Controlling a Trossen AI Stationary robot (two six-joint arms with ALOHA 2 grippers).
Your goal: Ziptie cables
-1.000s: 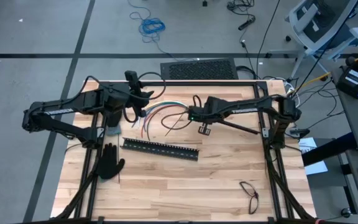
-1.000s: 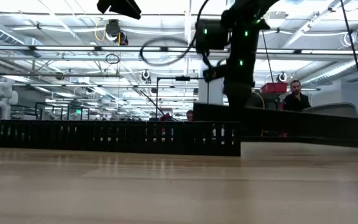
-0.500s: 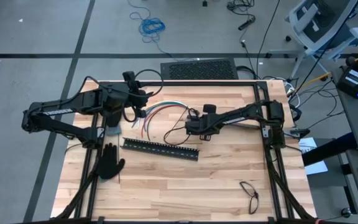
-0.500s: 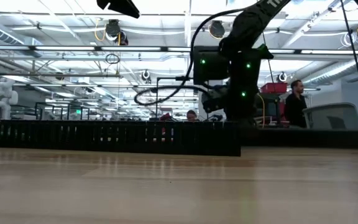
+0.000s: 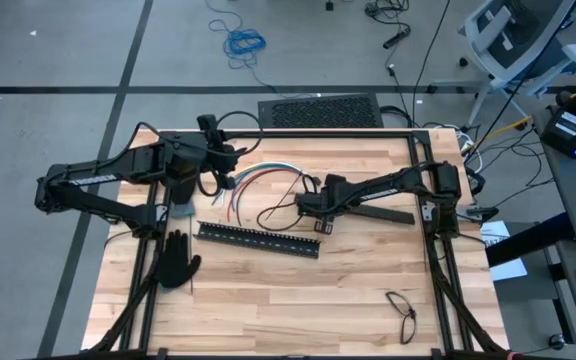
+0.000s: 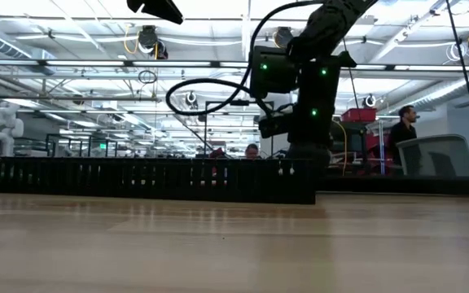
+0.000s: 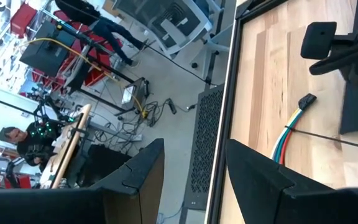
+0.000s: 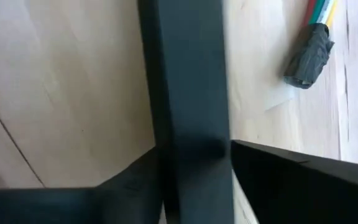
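Cables [image 5: 266,178] fanned red, green, white, right fingers [image 8: 263,180] parted astride black bar [image 8: 188,93]

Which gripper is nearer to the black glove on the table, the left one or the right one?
The left gripper is nearer: the black glove lies at the table's left edge, below that arm in the high view. The right gripper is past the slotted bar, toward the table's middle.

Wooden plank table [image 5: 268,300] with cables, bars, glove and loose items laid on it.

The cables [image 5: 263,182] are spread between the left gripper [image 5: 230,165] and the right gripper [image 5: 318,222]. A slotted black bar [image 5: 258,240] is laid just beside the right gripper, a second bar [image 5: 383,212] under its arm. A black glove [image 5: 175,260] is placed well below the left gripper; eyeglasses [image 5: 400,307] are seen far off, near the table's corner.
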